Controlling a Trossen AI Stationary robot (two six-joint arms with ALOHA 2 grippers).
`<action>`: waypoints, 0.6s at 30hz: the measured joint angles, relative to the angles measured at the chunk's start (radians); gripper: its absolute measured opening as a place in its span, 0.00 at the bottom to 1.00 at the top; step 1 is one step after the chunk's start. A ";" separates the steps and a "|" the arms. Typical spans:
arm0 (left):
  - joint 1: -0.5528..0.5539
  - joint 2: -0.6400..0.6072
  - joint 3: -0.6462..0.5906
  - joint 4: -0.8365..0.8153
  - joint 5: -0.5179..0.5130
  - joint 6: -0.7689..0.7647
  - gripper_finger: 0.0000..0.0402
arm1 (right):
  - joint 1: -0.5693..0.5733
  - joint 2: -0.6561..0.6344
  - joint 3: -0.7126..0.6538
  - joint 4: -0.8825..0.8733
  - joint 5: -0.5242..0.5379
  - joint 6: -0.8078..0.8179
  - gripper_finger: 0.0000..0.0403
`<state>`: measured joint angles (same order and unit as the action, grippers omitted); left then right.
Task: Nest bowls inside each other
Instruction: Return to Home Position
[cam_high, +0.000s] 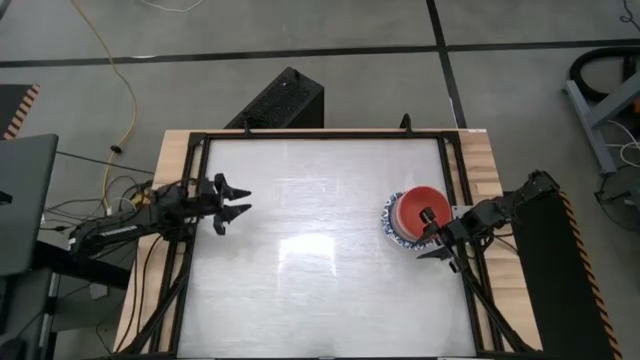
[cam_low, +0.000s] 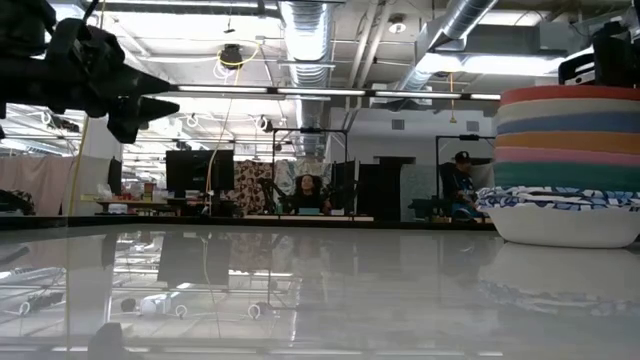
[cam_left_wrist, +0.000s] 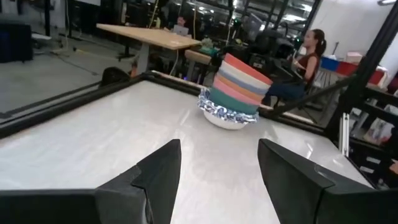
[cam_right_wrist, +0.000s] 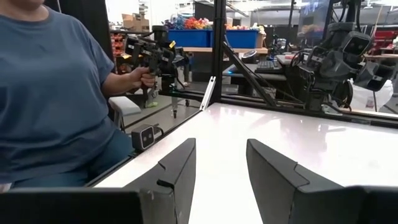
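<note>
The bowls stand nested in one stack (cam_high: 412, 217) near the table's right edge, resting on the base of a white bowl with a blue-patterned rim (cam_low: 560, 203); coloured bowls sit in it, a red one on top (cam_left_wrist: 245, 65). My left gripper (cam_high: 238, 202) hovers open above the table's left side, far from the stack. My right gripper (cam_high: 432, 236) is open just beside the stack, toward the near right, with nothing between its fingers (cam_right_wrist: 217, 168).
A black frame (cam_high: 320, 135) runs around the white tabletop. A person in a blue shirt (cam_right_wrist: 50, 93) sits beyond the table's edge, holding a device. The middle of the table (cam_high: 320, 250) is bare.
</note>
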<state>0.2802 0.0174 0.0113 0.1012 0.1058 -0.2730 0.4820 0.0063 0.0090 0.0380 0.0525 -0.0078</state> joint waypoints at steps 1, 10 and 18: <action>0.000 0.000 0.000 -0.002 -0.002 -0.002 0.51 | 0.000 0.000 0.000 0.000 0.000 0.000 0.40; 0.000 0.002 -0.001 -0.053 0.004 -0.080 0.51 | 0.000 0.000 0.000 0.000 0.000 0.000 0.40; 0.000 0.002 0.004 -0.076 -0.002 -0.018 0.51 | 0.000 0.000 0.000 0.000 0.000 0.000 0.40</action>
<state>0.2806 0.0195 0.0151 0.0250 0.1036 -0.2914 0.4820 0.0063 0.0090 0.0380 0.0521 -0.0078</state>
